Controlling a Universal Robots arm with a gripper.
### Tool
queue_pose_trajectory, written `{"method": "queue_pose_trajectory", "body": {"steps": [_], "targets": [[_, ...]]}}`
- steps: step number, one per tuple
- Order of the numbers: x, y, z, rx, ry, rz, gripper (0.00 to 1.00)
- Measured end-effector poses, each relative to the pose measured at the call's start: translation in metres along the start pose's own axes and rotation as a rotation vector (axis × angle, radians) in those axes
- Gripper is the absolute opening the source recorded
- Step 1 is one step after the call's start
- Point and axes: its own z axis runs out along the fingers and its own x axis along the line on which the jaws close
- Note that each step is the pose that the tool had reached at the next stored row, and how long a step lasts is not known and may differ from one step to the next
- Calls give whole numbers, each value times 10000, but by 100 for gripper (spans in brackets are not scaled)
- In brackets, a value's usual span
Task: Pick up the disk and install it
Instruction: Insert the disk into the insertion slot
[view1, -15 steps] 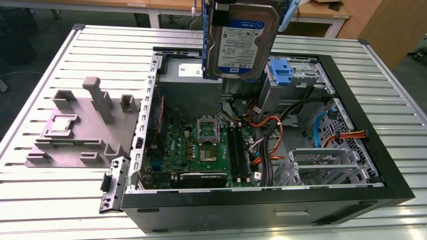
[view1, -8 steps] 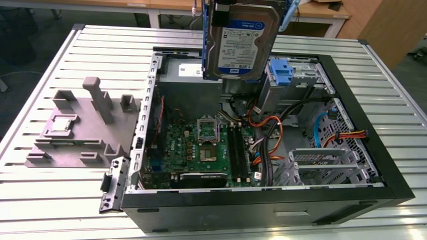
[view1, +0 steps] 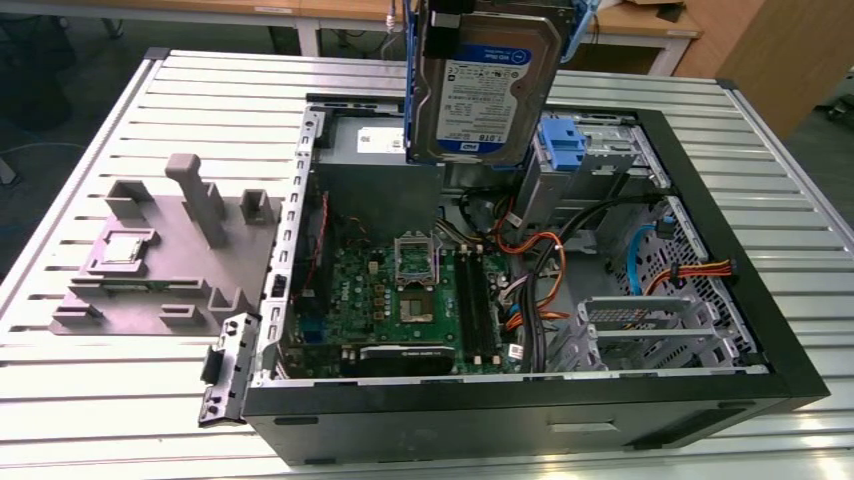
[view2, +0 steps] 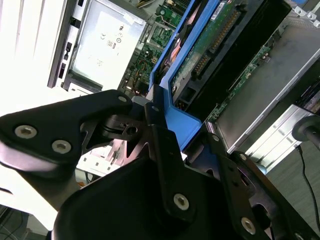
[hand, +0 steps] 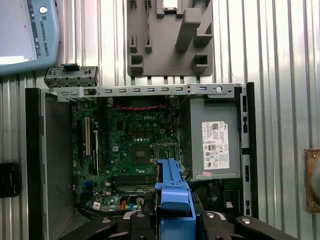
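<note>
We see the disk (view1: 483, 85) hanging upright in the air, label facing the exterior view, over the far end of the open computer case (view1: 534, 420) that lies on the slatted metal bench (view1: 107, 420). The jaws grip its blue carrier (hand: 175, 197) tight. A grey fixture block (view1: 147, 290) sits beside the case, on the exterior view's left.

White-and-blue printed label on face of disk (view1: 483, 85), exterior view; white sticker with certification marks and fine print on power supply (hand: 214, 145), in both wrist views; dark lettering along edge of pendant (hand: 25, 35) and white on motherboard (hand: 135, 145), first wrist view.
</note>
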Motion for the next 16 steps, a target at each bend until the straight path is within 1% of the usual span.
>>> {"method": "queue_pose_trajectory", "body": {"steps": [5,7,12,13,14,15,16], "targets": [[3,0,0,0,0,0,37],[35,-3,-2,0,2,-2,37],[206,-11,-5,1,8,-1,37],[273,-14,-5,1,25,1,37],[310,-18,-5,1,27,1,37],[336,-32,-4,3,26,0,37],[347,-64,-4,1,28,1,37]]}}
